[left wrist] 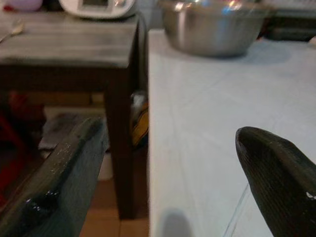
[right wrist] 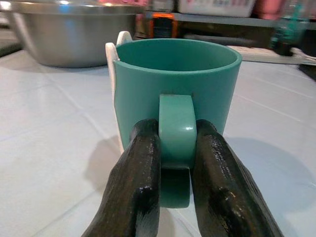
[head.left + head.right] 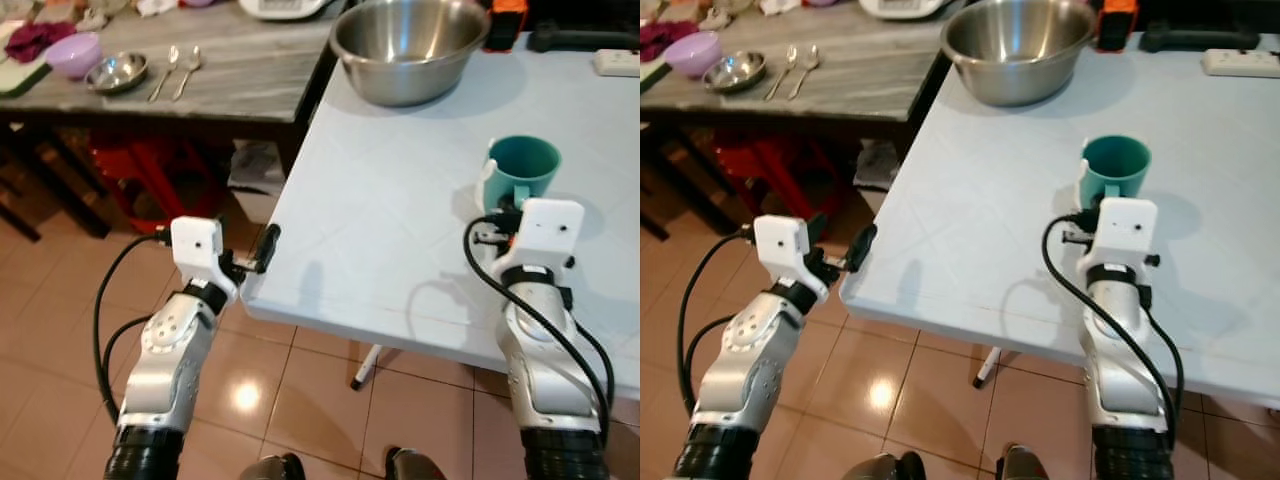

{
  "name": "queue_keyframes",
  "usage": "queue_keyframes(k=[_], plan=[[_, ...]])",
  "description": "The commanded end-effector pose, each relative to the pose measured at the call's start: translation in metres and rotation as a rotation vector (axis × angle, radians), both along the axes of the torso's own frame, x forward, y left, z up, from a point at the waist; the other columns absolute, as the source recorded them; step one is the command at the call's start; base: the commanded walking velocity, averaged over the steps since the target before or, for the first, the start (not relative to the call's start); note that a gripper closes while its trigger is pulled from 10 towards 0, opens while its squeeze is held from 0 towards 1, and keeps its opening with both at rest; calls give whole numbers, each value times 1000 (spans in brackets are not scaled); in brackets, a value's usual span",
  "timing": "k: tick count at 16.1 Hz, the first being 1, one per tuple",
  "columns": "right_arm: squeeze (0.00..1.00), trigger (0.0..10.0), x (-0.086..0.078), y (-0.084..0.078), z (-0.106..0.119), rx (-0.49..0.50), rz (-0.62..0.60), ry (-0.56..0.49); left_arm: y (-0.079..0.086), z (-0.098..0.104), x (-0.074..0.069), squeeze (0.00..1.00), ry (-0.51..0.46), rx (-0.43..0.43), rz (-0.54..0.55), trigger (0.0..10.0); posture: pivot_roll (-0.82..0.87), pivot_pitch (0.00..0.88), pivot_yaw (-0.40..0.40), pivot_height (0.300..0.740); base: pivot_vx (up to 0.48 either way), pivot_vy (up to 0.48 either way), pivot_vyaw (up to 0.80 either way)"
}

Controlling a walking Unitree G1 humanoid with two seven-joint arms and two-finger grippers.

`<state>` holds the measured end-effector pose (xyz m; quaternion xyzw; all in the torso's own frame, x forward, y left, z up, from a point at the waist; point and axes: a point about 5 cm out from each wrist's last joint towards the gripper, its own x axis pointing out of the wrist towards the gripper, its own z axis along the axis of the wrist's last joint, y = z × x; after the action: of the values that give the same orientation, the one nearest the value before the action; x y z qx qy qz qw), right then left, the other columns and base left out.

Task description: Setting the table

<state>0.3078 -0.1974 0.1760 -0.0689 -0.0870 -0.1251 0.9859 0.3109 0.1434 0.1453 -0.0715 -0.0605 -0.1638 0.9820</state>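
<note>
A teal mug [image 3: 522, 165] is held upright just above the white table [image 3: 390, 200], toward its right side. My right gripper [image 2: 177, 136] is shut on the mug's handle [image 2: 177, 121], one black finger on each side. A white piece [image 2: 112, 64] sticks out at the mug's side. My left gripper [image 3: 250, 256] is open and holds nothing. It hangs at the table's front left corner, level with the edge, with one finger [image 1: 276, 173] over the tabletop and the other finger [image 1: 54, 173] off to the side.
A big steel bowl [image 3: 410, 45] sits at the table's far left. A wooden side table [image 3: 250, 75] to the left carries two spoons [image 3: 178, 70], a small steel bowl [image 3: 116, 72] and a purple bowl [image 3: 75, 52]. A power strip [image 3: 615, 62] lies far right.
</note>
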Motion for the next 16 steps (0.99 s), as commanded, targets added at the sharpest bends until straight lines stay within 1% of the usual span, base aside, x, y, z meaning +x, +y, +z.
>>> queue_keyframes(k=[1,2,7,10,12,13,15,16], plan=[[0,10000,-3,5,6,3,21,-28,7,-3,0,0,10,6,17,10000,-183,114,136,740,0,424,-575],[0,10000,-4,9,8,4,38,-31,7,-4,1,0,8,7,13,10000,-183,114,136,740,0,424,0],[0,10000,-7,16,4,12,64,-16,7,-5,0,0,5,6,19,10000,-179,117,130,740,0,434,0],[0,10000,-9,19,6,13,93,-32,6,-7,-1,0,4,6,20,10000,-178,116,123,740,0,447,0],[0,10000,-17,22,9,13,122,-58,4,-7,-1,0,1,2,24,10000,-182,115,120,740,0,452,0],[0,10000,-24,23,6,2,130,-56,4,-7,-1,0,1,0,27,10000,-184,115,117,740,0,461,0],[0,10000,-34,23,-1,-6,128,-40,5,-9,-1,0,5,2,28,10000,-186,114,115,740,0,461,0],[0,10000,-43,23,-7,4,122,-27,5,-9,-1,0,5,2,28,10000,-188,114,116,740,0,461,0]])
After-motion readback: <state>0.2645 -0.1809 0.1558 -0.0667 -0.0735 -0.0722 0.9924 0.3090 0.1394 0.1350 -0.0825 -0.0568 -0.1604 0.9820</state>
